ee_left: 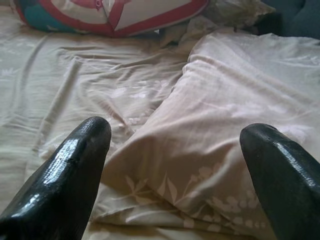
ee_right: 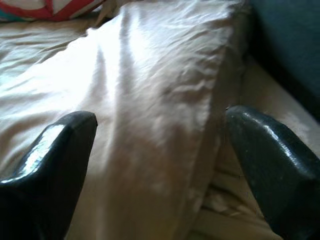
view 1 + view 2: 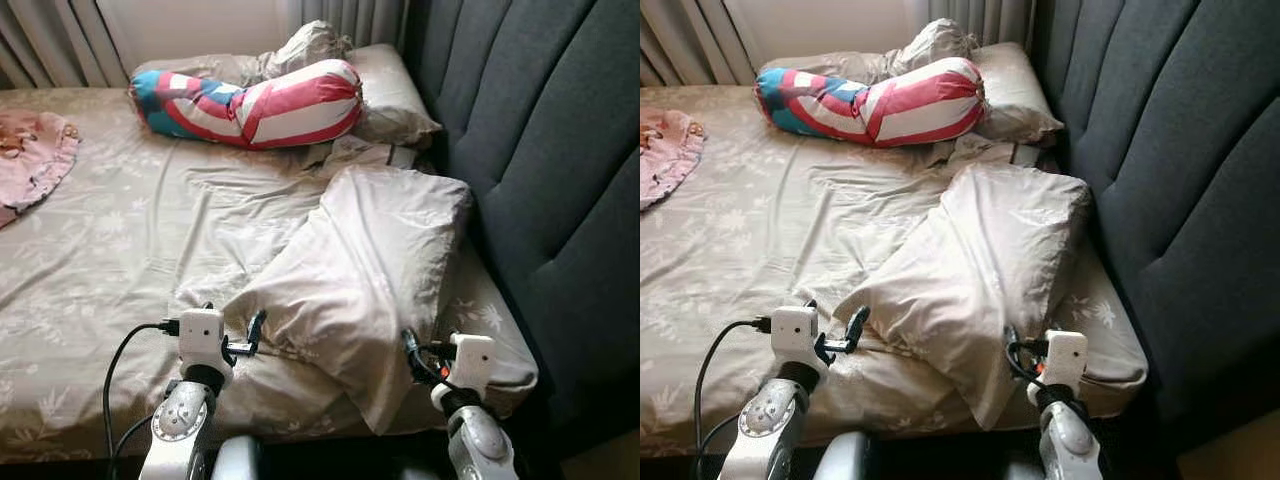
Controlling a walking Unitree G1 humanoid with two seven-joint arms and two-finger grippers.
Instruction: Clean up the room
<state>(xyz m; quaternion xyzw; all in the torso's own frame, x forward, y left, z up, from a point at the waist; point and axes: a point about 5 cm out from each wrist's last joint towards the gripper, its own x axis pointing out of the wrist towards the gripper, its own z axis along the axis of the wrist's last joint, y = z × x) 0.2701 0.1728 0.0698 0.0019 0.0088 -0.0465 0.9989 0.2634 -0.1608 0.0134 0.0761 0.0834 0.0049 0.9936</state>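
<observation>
Your left gripper [image 1: 175, 165] and right gripper [image 2: 157, 165] both have their fingers spread wide, each framing the near end of the beige pillow [image 3: 365, 265] lying just ahead on the bed sheet [image 3: 130, 240], with the striped bolster [image 3: 250, 100] well beyond.

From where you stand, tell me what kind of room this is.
Most likely a bedroom: a bed with a rumpled beige sheet, a pillow lying askew, a striped bolster and a padded grey headboard.
</observation>
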